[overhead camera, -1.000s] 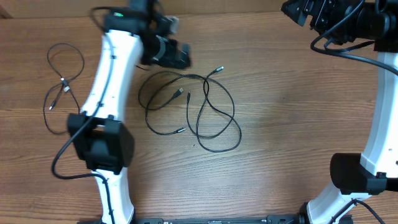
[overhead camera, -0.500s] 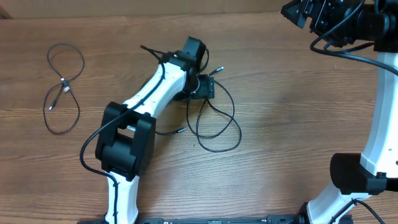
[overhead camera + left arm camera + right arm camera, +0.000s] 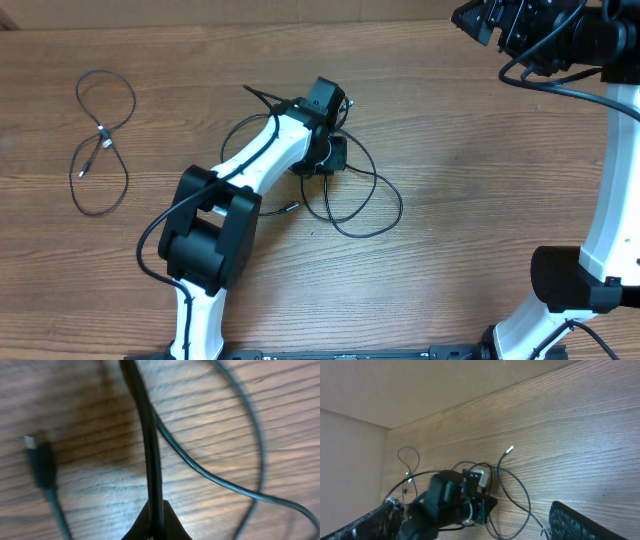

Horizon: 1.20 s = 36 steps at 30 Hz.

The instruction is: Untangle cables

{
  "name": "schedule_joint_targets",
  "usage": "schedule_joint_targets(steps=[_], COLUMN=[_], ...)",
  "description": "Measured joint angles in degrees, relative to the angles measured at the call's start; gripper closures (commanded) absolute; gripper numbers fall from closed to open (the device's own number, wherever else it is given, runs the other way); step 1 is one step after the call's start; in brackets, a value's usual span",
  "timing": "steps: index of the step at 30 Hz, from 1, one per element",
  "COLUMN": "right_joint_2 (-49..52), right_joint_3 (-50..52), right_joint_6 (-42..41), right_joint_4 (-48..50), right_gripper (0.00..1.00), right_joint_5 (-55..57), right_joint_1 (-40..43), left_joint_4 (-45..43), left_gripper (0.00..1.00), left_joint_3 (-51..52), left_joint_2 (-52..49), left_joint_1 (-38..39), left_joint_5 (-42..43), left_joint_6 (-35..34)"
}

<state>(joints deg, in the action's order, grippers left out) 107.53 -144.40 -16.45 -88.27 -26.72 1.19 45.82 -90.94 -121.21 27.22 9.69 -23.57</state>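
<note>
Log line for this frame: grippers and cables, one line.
left gripper: shut on cable in tangle | right gripper: open, far from tangle | second cable: apart, at left

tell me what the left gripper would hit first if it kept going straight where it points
The left gripper points down at the table, shut on a cable. Straight on, it would probably press that cable onto the wood; the wood is only a few centimetres away.

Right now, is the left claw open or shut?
Shut. The left claw pinches a cable between closed tips in the wrist view.
</note>
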Motion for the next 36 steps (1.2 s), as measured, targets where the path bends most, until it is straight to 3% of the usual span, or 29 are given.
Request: schedule_joint_targets(steps=[16,25,30,36], right_joint_2=[0.0,0.0,0.0,0.0], right_joint_3=[0.0,0.1,2.9,9.9], right_joint_6=[0.0,1.7,2.2,5.2], right_joint_4=[2.6,-0.1,-0.1,0.1], right_gripper=[0.09,0.09,0.11,0.13], right_joint_5=[0.0,0.1,-0.4,-4.5], right_joint_1=[0.0,-1.0,-1.0,-2.0], left_joint_4=[-1.8,-11.2,-13.4,-17.7], left_gripper=[0.96,0.96,0.96,0.96], left_joint_3=[-22.2,-28.6,-32.9,-33.0], left_joint_2=[35.8,33.9,34.1,34.1], left_joint_1=[-2.4,-14.9,-23.2,-25.0], left_joint_5=[2.1,11.5,18.7,20.5], left_joint_6=[4.1,0.8,-5.3,-11.9])
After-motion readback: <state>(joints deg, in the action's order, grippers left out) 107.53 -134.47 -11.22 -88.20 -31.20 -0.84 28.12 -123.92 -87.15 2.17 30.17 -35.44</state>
